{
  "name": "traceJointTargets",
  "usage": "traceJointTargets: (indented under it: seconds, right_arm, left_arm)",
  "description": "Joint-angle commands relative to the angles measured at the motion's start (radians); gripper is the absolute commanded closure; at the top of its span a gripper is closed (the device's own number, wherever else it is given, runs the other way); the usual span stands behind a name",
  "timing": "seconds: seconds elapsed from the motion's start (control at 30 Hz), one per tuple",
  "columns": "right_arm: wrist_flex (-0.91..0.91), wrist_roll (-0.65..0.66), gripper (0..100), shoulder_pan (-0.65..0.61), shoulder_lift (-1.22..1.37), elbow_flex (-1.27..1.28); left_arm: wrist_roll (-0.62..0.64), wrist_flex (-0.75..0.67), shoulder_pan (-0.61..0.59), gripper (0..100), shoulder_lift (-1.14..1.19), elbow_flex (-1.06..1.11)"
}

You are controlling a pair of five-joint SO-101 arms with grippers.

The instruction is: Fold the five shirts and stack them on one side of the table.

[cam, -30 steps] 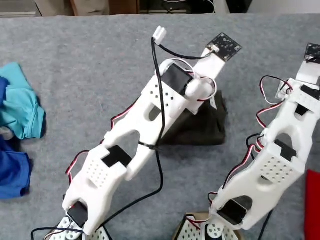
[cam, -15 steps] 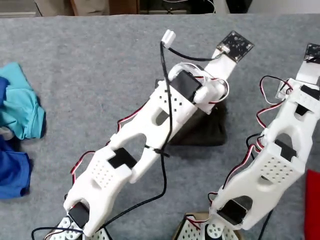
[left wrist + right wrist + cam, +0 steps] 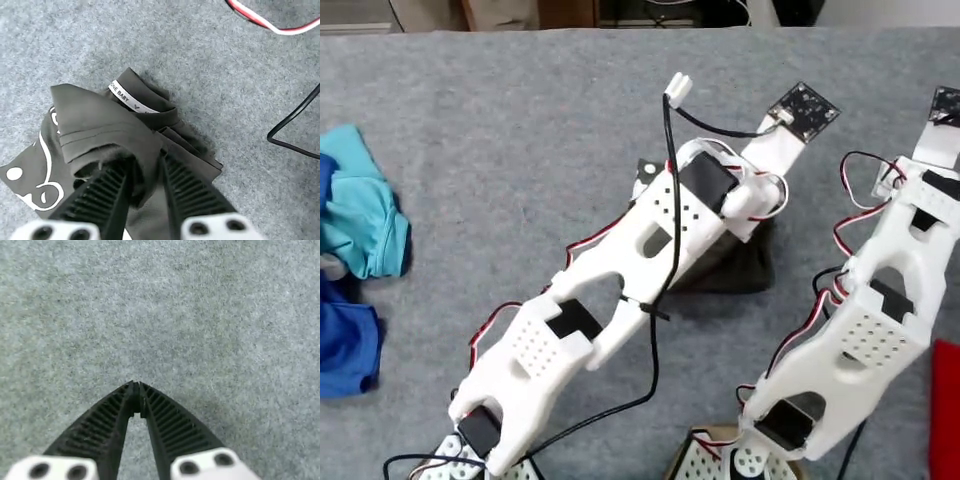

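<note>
1. Table (image 3: 520, 140): covered in grey felt; it lies under both arms.

2. Left arm (image 3: 620, 260): extends diagonally across the middle of the table, with its wrist directly over the dark shirt (image 3: 745, 270). A black cable (image 3: 655, 330) runs along the arm.

3. Right arm (image 3: 880, 290): stands just beside the left arm on its inner side, over bare felt.

4. Dark shirt (image 3: 100, 125): lies bunched and partly folded on the felt beneath the left gripper (image 3: 147, 165). A raised fold of the fabric runs up between the jaws. White print (image 3: 30, 185) shows on the flat part beside the gripper, and the neck label (image 3: 132, 102) lies just beyond the fingertips.

5. Teal shirt (image 3: 365, 215) and blue shirt (image 3: 345, 345): crumpled, touching each other, well apart from the left gripper, at the table edge on the left arm's outer side.

6. Red cloth (image 3: 946, 410): at the table edge beside the right arm's base.

7. Left gripper: slightly open around the fold of the dark shirt.

8. Right gripper (image 3: 136, 390): fingertips together with nothing between them, over bare felt.
</note>
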Motion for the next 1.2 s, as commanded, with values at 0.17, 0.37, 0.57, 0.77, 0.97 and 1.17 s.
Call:
traceJointTargets:
  seconds: [0.17,0.37,0.57,0.77,0.97,1.17]
  right_arm:
    - [0.055,0.077,99.2,-0.031,-0.007,-0.062]
    - [0.146,0.155,99.2,-0.077,-0.018,-0.090]
    - [0.347,0.322,99.2,-0.185,-0.116,-0.130]
    - [0.560,0.471,99.2,-0.352,-0.234,-0.162]
    - [0.723,0.552,99.2,-0.490,-0.314,-0.162]
    - [0.798,0.626,99.2,-0.593,-0.305,-0.156]
  left_arm:
    - [0.101,-0.023,-0.061,73,-0.022,-0.048]
    - [0.101,-0.021,-0.190,74,-0.048,-0.046]
    - [0.101,-0.023,-0.315,89,0.042,-0.020]
    - [0.100,-0.060,-0.336,97,0.226,-0.025]
    - [0.100,-0.126,-0.359,98,0.341,-0.026]
    - [0.100,-0.160,-0.394,98,0.355,-0.026]
